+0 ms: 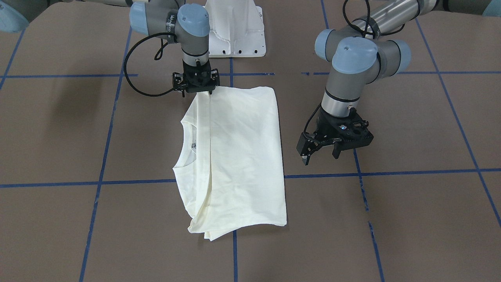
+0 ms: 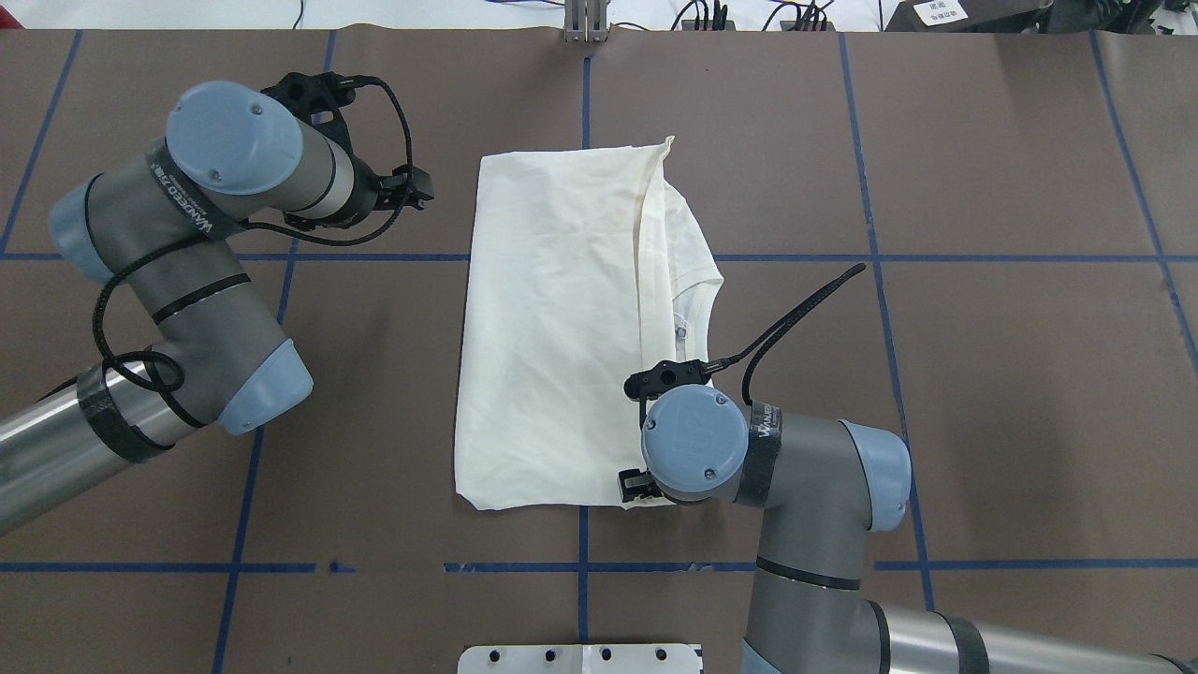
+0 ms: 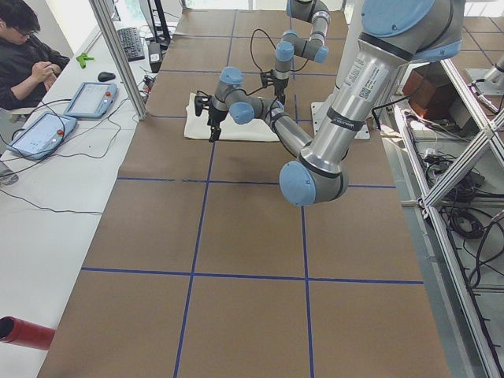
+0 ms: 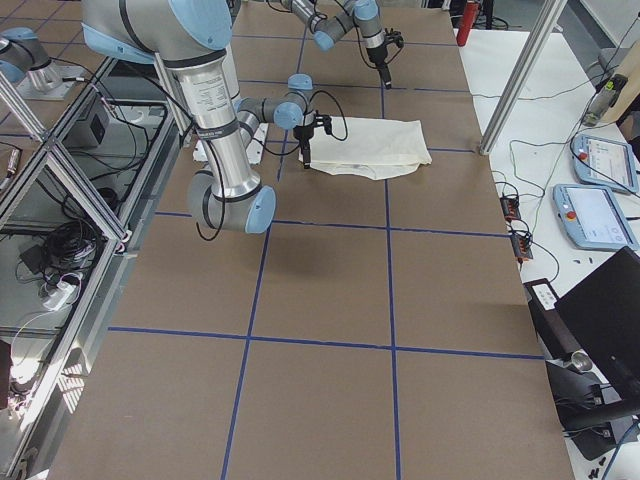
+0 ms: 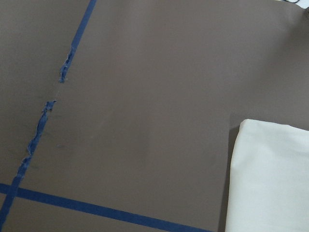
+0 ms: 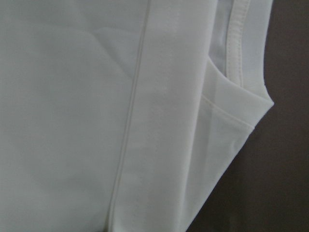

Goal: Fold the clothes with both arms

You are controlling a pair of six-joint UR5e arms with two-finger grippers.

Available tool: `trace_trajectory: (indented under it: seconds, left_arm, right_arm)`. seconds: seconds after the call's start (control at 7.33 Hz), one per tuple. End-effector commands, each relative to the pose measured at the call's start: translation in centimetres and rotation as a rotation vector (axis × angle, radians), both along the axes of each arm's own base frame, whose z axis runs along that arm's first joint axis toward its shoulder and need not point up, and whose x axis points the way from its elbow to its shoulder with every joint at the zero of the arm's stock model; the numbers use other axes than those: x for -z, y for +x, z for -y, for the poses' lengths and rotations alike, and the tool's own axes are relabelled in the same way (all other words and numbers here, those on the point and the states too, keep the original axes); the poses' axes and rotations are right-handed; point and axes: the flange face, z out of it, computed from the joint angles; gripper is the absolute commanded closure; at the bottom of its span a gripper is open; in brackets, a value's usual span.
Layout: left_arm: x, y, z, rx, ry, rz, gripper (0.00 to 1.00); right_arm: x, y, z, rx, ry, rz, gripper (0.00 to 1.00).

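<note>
Your shirt [image 1: 242, 149] lies mid-table, plain side up and already folded lengthwise, with the collar [image 1: 184, 129] showing along its right edge. The right gripper [image 1: 197, 94] stands over the near right corner with its jaws apparently spread, one tip on the cloth, while the left gripper [image 1: 321, 156] hovers released just off the left edge. For a clean cross fold, I judge you should pinch all layers at the near corners, then lift and carry both arms evenly so the edges stay aligned.

A brown table [image 1: 411, 129] gridded with blue tape [image 1: 391, 172] bears the folded cream shirt [image 1: 242, 156] at its middle.
</note>
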Motion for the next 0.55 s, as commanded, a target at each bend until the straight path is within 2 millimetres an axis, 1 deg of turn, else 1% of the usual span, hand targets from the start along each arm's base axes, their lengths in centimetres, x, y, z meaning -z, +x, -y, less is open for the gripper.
trace_trajectory:
  seconds: [0.0, 0.27, 0.41]
  left_arm:
    - [0.2, 0.1, -0.2, 0.002, -0.003, -0.007, 0.00]
    - [0.2, 0.6, -0.5, -0.002, -0.016, -0.015, 0.00]
    - [0.2, 1.3, -1.0, -0.010, -0.019, -0.015, 0.00]
  right_arm:
    - [-0.2, 0.4, 0.3, 0.012, 0.003, -0.031, 0.00]
    - [-1.1, 1.2, 1.5, 0.001, 0.001, -0.049, 0.00]
    - [-1.7, 1.6, 1.9, 0.000, 0.004, -0.059, 0.00]
